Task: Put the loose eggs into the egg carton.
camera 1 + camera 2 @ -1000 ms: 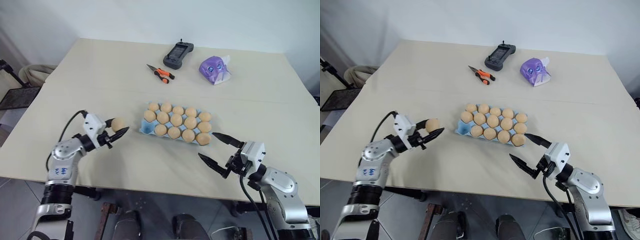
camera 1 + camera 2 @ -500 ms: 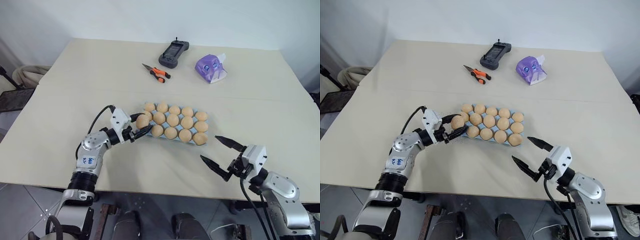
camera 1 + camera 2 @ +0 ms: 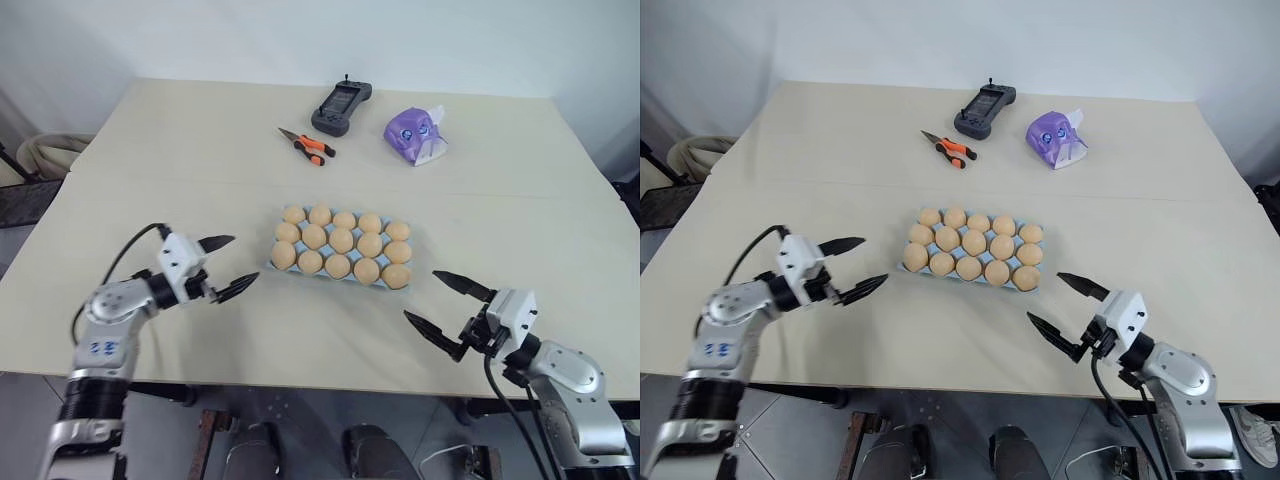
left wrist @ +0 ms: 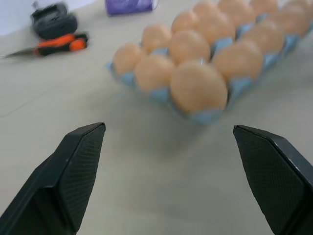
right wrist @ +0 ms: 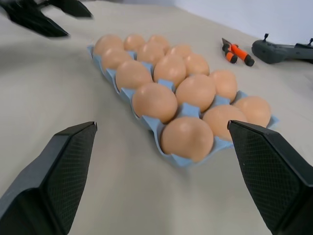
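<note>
Reaching: both arms stretch low over the pale beige table (image 3: 200,150), grippers roughly level and aimed inward at the carton.
Left gripper: the black two-fingered left gripper (image 3: 228,266) hangs at about 9 o'clock from the carton, just off its near-left corner, fingers spread wide with nothing between them.
Right gripper: the black two-fingered right gripper (image 3: 446,306) sits at about 4 o'clock from the carton, fingers spread wide and empty.
Writing: blue handwritten marks show on the left forearm, too small to read.
Carton: the flat light blue moulded egg carton (image 3: 277,265) lies mid-table, long axis running from 9 to 3 o'clock, tipped slightly clockwise.
Eggs: smooth tan-orange oval eggs (image 3: 341,243) fill all fifteen cups, standing on end.
Beyond: orange-handled pliers (image 3: 310,146), a dark handheld controller (image 3: 341,105) and a purple tissue pack (image 3: 414,134) lie at 12 o'clock.
</note>
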Available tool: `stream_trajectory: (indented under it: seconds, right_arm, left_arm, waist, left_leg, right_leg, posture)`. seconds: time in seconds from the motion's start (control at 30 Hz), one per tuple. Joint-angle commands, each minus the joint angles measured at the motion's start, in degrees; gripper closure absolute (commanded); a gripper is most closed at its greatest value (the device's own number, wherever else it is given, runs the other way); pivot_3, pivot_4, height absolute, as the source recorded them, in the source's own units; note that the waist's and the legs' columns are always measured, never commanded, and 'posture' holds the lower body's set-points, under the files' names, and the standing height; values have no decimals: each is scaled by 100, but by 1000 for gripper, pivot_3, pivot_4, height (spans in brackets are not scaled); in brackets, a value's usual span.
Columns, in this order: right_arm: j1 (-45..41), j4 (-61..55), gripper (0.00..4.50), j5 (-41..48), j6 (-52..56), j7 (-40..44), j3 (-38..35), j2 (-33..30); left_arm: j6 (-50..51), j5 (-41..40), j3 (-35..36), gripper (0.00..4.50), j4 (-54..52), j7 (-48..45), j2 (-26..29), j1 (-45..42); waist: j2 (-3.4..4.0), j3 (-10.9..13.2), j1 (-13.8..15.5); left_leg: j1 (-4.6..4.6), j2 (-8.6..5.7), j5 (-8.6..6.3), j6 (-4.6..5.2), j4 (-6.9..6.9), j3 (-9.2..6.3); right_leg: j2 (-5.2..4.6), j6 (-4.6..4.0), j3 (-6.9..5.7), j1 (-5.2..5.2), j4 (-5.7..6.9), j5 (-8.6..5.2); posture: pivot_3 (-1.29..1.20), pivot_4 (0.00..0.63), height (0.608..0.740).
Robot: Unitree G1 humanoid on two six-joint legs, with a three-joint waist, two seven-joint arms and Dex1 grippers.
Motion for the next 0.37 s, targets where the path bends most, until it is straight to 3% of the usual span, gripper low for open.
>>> stream_trajectory:
  seconds: [0.03,0.2,0.37]
  right_arm:
    - [-105,222,0,190,-101,337,-220,-218]
    - [-303,586,0,257,-137,700,-273,-351]
    - [-612,930,0,258,-158,922,-239,-357]
  left_arm:
    - [-5,-184,507,25,-341,-111,335,533]
    - [90,-344,952,25,-854,-174,512,1388]
    - [176,-304,1044,25,-1241,159,329,1612]
  waist:
    - [-1,0,0]
    - [-1,1,17]
    - [-1,0,13]
  left_leg:
    - [1,-1,-1,1,0,-1]
    - [2,-3,-10,10,-7,-8]
    - [3,-4,-18,21,-13,-14]
  right_leg:
    - [-2,0,-1,3,-1,0]
    - [-26,-4,-11,9,-7,-1]
    - [-31,-7,-17,15,-17,0]
  posture:
    - [0,150,740]
    - [0,150,740]
    - [0,150,740]
